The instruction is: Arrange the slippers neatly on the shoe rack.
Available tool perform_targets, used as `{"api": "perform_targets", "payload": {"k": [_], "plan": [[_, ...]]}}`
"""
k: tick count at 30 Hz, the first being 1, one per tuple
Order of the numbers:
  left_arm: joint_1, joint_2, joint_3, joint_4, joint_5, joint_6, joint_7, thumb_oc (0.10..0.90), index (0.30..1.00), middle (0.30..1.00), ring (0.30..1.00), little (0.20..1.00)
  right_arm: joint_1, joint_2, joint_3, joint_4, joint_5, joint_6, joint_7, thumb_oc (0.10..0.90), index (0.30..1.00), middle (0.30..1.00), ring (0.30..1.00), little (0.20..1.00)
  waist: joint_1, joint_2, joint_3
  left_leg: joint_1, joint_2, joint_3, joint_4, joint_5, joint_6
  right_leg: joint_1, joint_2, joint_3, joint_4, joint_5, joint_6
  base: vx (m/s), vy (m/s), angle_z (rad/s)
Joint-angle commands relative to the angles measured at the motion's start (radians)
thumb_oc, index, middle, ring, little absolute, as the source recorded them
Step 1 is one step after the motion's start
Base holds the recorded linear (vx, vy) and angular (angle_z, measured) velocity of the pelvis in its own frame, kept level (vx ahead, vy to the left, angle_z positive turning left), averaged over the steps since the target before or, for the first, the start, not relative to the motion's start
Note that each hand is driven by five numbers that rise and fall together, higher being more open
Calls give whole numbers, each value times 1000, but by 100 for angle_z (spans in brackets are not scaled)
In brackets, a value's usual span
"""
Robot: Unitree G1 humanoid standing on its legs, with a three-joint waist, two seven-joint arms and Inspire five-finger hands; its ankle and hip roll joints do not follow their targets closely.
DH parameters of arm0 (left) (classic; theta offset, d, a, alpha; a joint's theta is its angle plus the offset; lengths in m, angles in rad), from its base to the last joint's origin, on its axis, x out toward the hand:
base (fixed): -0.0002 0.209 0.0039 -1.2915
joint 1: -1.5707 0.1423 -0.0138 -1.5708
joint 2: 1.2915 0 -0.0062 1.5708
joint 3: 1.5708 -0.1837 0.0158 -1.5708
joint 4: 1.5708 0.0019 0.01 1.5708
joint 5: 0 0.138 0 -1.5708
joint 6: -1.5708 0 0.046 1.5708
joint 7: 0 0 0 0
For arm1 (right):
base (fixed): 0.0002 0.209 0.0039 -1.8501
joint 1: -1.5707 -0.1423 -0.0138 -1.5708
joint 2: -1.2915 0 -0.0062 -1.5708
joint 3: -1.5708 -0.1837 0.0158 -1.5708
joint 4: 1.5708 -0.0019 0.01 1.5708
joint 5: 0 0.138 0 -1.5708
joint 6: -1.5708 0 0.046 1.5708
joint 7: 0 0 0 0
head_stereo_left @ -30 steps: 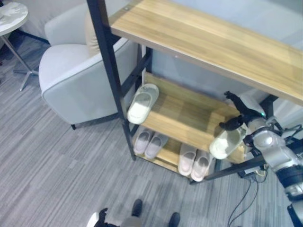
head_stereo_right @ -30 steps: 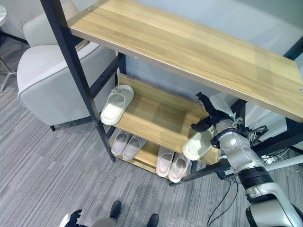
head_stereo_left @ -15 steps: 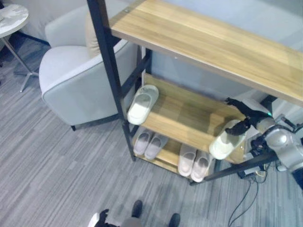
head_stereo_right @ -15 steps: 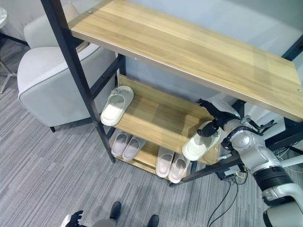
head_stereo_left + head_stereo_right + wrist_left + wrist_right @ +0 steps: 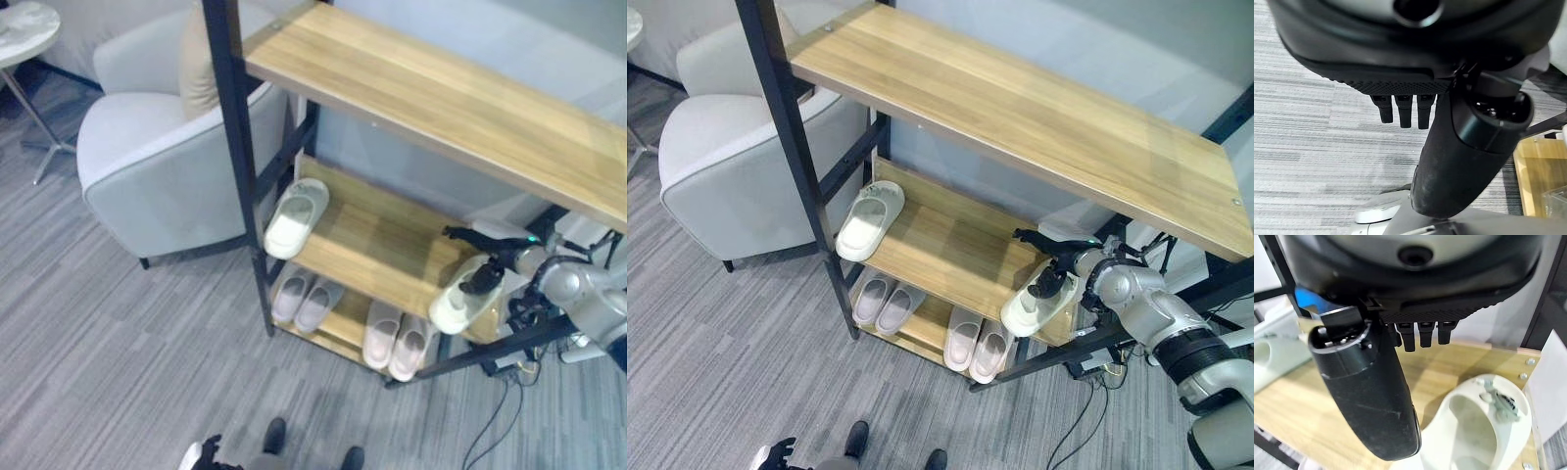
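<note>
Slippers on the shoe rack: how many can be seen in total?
6. One slipper lies at the middle shelf's left end, one at its right end by the right hand; two pairs sit on the bottom shelf. Others may be hidden.

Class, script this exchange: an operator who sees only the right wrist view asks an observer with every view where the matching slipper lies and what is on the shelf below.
Operator: One slipper lies by my thumb. Where is its mate?
Observer: The other slipper lies at the left end of the same middle shelf, well apart from the slipper at the right hand.
Operator: And underneath?
Observer: The bottom shelf holds a left pair and a right pair.
</note>
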Motion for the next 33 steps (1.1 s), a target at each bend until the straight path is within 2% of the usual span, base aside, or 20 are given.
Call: {"api": "perform_targets", "payload": {"k": [1,5,9,15,21,33], "plan": [[-22,-17,-28,38,-42,-35,-28,800,900,900,900,900,-156,-123,29,36,-3,-6,-33,800,900,900,900,900,26,-16,-7,27,-6,4,-20,-66,-12,-29,-17,61,-2,11,71,-47,-3,1],[-40,1,-24,29,-67,-34,-35,800,900,900,900,900,-194,-149,77,74,-20,7,-24,800,900,900,900,900,36,-44,13,-2,-3,-6,-20,-56,-16,-52,-13,56,-2,14,71,-32,-6,2],[-58,15,-8,23,-91,-34,-34,800,900,900,900,900,-186,-159,70,86,-19,10,-29,800,900,900,900,900,37,-61,27,-19,-1,-14,-20,-50,-17,-64,-12,52,-2,18,71,-36,-12,4],[-74,25,-3,19,-114,-40,-39,800,900,900,900,900,-181,-154,58,137,-19,14,-46,800,900,900,900,900,37,-75,36,-32,-4,-23,-20,-47,-18,-74,-15,47,-2,22,71,-12,-4,5],[-93,28,-3,40,-133,-42,-41,800,900,900,900,900,-206,-139,61,183,-2,20,-52,800,900,900,900,900,33,-77,39,-61,-11,-30,-20,-43,-17,-99,-20,45,-2,29,73,-10,10,6],[-125,19,-21,68,-146,-43,-47,800,900,900,900,900,-225,-144,55,272,-34,33,-70,800,900,900,900,900,17,-53,41,-123,-32,-43,-20,-25,-17,-146,-33,32,-2,43,75,-4,10,4]]}}
